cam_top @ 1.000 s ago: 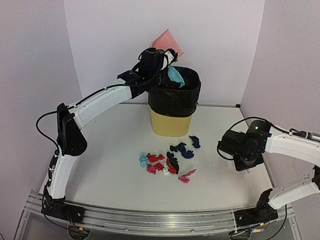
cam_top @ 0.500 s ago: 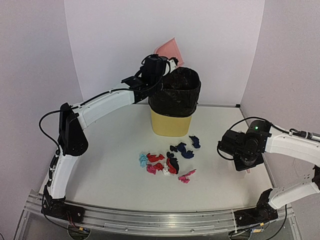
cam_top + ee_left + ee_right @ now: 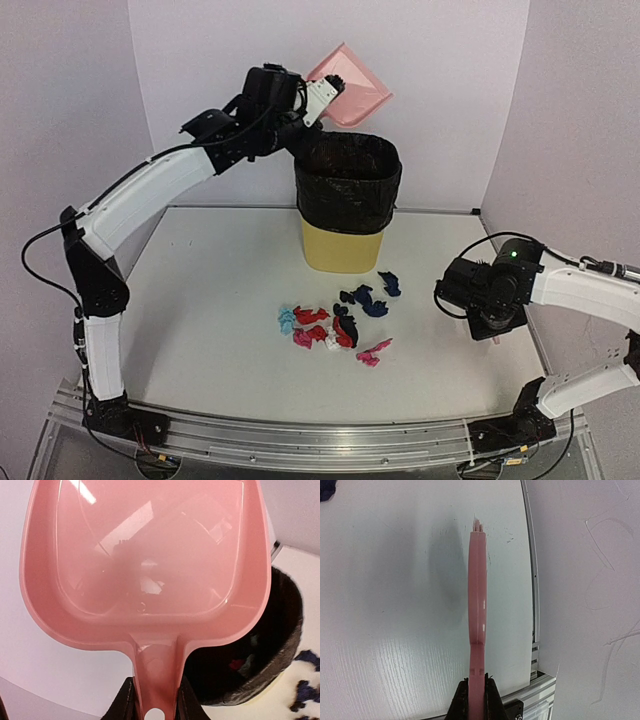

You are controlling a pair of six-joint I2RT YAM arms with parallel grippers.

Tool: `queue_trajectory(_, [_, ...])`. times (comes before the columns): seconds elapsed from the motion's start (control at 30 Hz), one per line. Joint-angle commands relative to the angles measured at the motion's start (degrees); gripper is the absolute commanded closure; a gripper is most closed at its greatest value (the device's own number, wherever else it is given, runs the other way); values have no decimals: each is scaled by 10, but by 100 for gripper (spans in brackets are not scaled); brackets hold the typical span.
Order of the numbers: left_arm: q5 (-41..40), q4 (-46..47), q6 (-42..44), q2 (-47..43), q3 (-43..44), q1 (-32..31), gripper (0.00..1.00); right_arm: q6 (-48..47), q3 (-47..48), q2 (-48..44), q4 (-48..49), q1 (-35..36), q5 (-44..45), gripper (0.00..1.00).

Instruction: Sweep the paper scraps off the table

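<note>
The left arm and right arm had white shells, black joints and black bases bolted on the bench's front rail. Thin black cables looped above that rail; a green light glowed on the right arm.

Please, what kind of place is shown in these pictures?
Probably a robot test cell in a lab, not a home: plain white walls enclose a white table, and two robot arms are bolted to a metal rail at its front edge.
</note>
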Motion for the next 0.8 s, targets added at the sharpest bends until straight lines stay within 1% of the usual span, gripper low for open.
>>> queue_trajectory(0.0, [91, -73, -113, -115, -36, 0, 100, -9, 37, 0, -11, -2, 26, 100])
queue_trajectory(0.1, [117, -119, -167, -167, -89, -2, 100, -19, 51, 10, -11, -2, 34, 100])
queue_trajectory(0.17, [138, -140, -206, -201, -139, -4, 100, -27, 60, 19, -11, -2, 40, 100])
queue_trajectory(0.33, [191, -162, -329, -310, -301, -10, 100, -44, 87, 44, -9, -2, 51, 100])
queue_trajectory(0.5, [202, -210, -436, -387, -464, -12, 100, -72, 101, 49, 4, -27, 50, 100])
queue_trajectory(0.57, [222, -241, -469, -409, -510, -13, 100, -96, 102, 45, 27, -36, 38, 100])
queue_trajectory(0.63, [230, -264, -511, -425, -558, -13, 100, -140, 95, 39, 69, -41, 17, 100])
queue_trajectory(0.7, [257, -273, -533, -441, -608, -13, 100, -185, 84, 36, 126, -52, -14, 100])
queue_trajectory(0.77, [277, -290, -554, -449, -648, -13, 100, -238, 75, 44, 178, -71, -64, 100])
